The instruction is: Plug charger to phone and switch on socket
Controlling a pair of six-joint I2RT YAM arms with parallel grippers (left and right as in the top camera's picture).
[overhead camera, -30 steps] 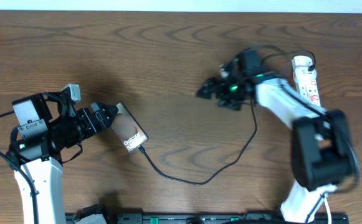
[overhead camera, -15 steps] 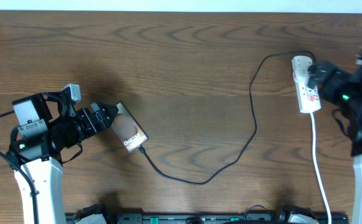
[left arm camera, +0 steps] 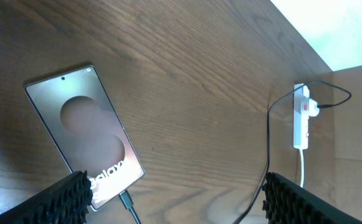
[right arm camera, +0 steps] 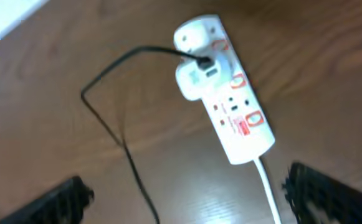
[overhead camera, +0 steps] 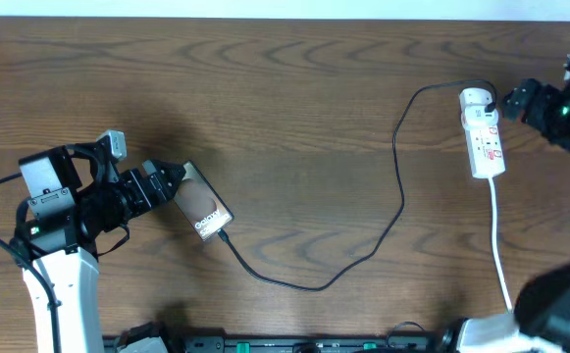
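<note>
The bronze-brown phone (overhead camera: 202, 207) lies flat at the left, and shows in the left wrist view (left arm camera: 84, 134). The charger's black connector (overhead camera: 224, 235) sits at the phone's lower edge (left arm camera: 126, 200). The black cable (overhead camera: 400, 201) loops right and up to a white adapter (right arm camera: 196, 74) seated in the white power strip (overhead camera: 484, 135), which has red marks (right arm camera: 227, 93). My left gripper (overhead camera: 167, 184) is open, its fingers well above the phone's upper end. My right gripper (overhead camera: 520, 100) is open and empty, hovering just right of the strip's top end (right arm camera: 193, 199).
The strip's white cord (overhead camera: 498, 245) runs down to the table's front edge. The cable's slack loop (overhead camera: 309, 284) lies in the middle front of the wooden table (overhead camera: 294, 118). The right arm's base (overhead camera: 559, 294) is at the lower right.
My right arm has swung from the middle of the table out to the right, past the power strip. The left arm, phone and cable have stayed put.
</note>
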